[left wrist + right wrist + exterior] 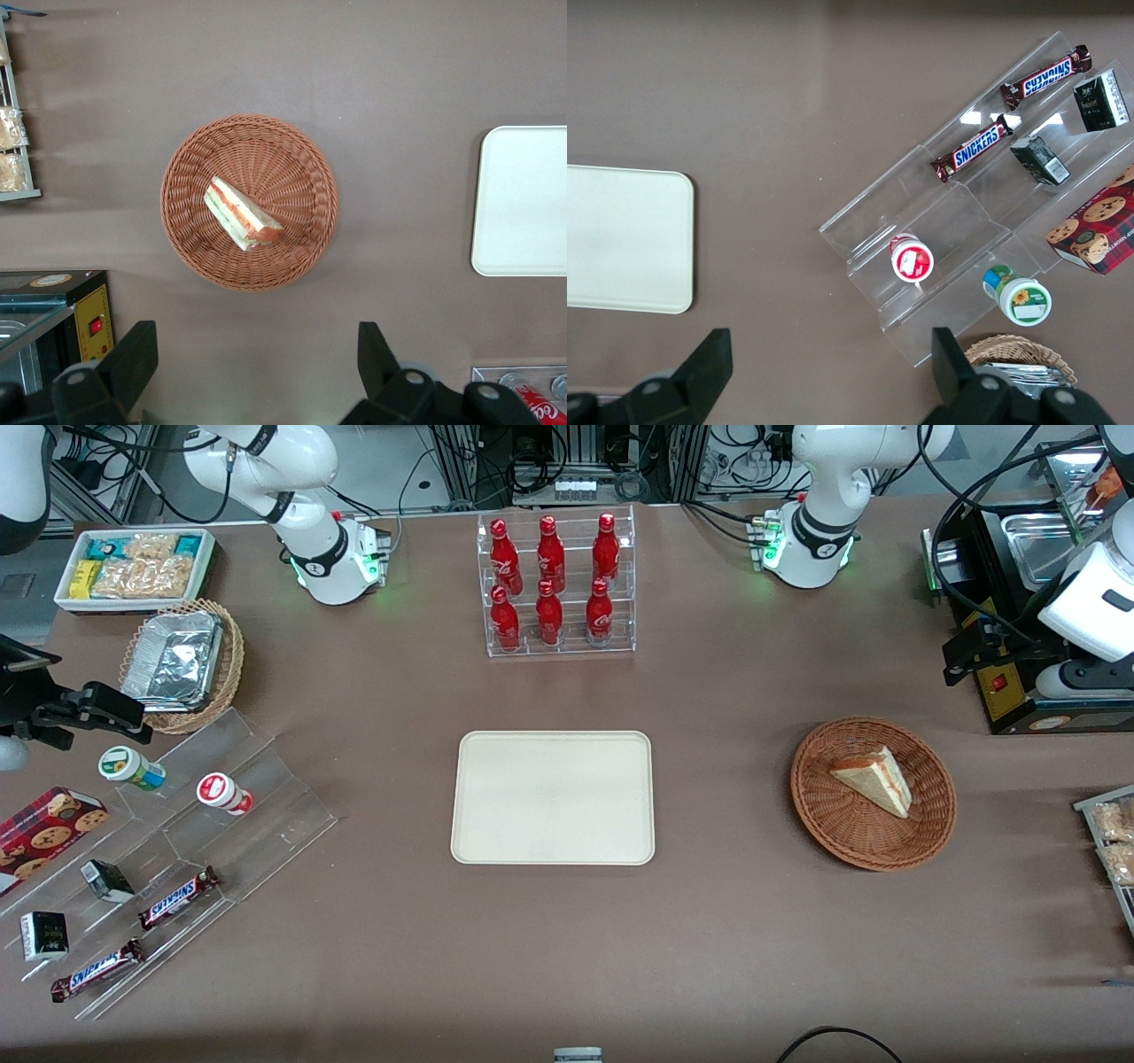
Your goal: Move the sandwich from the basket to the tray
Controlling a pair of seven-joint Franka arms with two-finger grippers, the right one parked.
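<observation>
I see the sandwich point(873, 779) lying on its side in the basket point(873, 847), a little off centre, its orange-red and green filling stripe showing along one edge in the left wrist view point(243, 214). The basket point(190, 239) sits on the brown table point(709, 939) at right of centre in the front frame, toward the working arm's end. The gripper point(257, 376) hangs above the table well clear of the basket, and the sandwich lies apart from both fingers point(133, 359), roughly in line with the gap between them. The fingers stand wide apart, holding nothing and touching nothing. The tray point(554, 797) lies flat at the centre of the front frame, well apart from the basket, its top bare. Farther from the front camera than the tray, a clear rack of red bottles point(556, 584) stands upright. Toward the parked arm's end, at lower left of the front frame, a clear stepped stand point(266, 815) carries Snickers bars point(177, 897) and small tubs point(226, 794).
</observation>
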